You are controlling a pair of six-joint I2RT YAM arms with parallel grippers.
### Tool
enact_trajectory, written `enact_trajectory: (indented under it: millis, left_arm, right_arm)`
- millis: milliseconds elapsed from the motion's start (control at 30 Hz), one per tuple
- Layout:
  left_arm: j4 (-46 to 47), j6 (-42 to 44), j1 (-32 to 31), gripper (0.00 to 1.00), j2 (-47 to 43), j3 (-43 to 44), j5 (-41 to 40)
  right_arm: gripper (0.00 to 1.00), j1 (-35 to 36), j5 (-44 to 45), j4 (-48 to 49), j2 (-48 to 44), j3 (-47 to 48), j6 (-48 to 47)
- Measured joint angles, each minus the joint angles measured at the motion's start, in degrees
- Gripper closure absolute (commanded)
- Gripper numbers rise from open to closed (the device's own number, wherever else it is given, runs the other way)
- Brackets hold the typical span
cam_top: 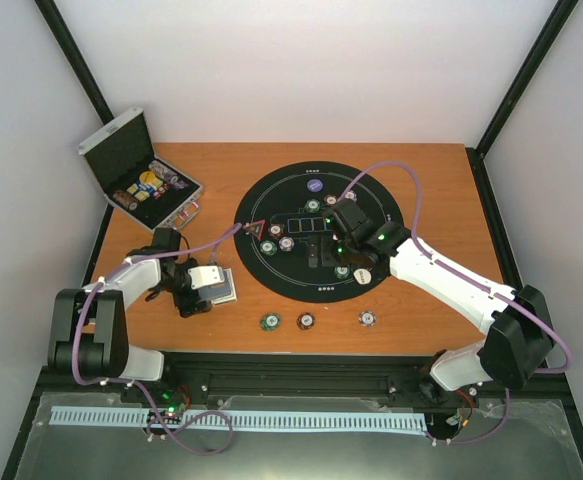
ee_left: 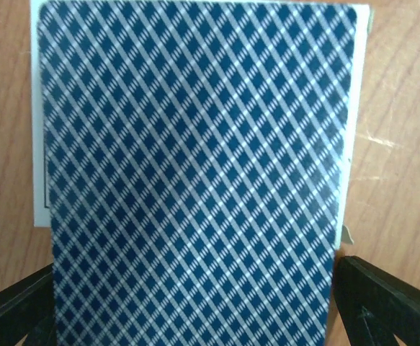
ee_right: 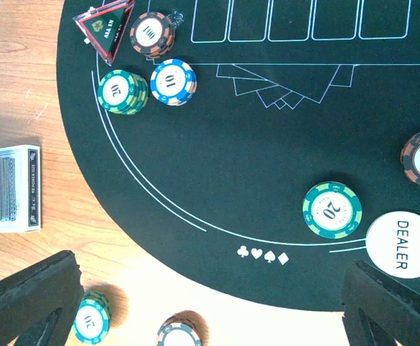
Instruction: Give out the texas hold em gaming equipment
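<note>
A grey-blue-backed playing card (ee_left: 195, 166) lies on the white card box (ee_left: 39, 144) and fills the left wrist view. My left gripper (ee_left: 195, 303) is open, one finger at each side of the card; it hovers at the deck (cam_top: 227, 287). My right gripper (ee_right: 210, 310) is open and empty above the mat's middle. On the mat are a red triangle marker (ee_right: 107, 29), a brown-red chip (ee_right: 152, 34), green chips (ee_right: 122, 91), a purple-white chip (ee_right: 173, 81), another green chip (ee_right: 332, 209) and a white dealer button (ee_right: 403, 245).
The round black mat (cam_top: 281, 190) covers the table's middle. Green (cam_top: 269, 322), brown-red (cam_top: 305, 321) and purple-white (cam_top: 367, 318) chips sit on the wood in front of it. The open silver case (cam_top: 136, 170) stands at the far left.
</note>
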Motion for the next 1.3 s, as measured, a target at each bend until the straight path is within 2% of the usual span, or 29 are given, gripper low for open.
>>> enact_trajectory:
  millis: [667,1167,1300]
  left_arm:
    - [-1.97,2.62,1.55,0.08,3.06,2.12,0.96]
    - [-1.42,3.69,1.55,0.29,5.29,3.87,1.97]
    - [-1.38,4.02,1.55,0.39,5.31,3.87,2.08]
  right_arm:
    - [0.04,0.48,-0.09,-0.17,0.15,0.00,0.07]
    - [0.10,0.74,-0.42,-0.15,1.16,0.00,0.26]
    - [0.12,0.83,-0.85,0.07,1.57,0.00,0.28]
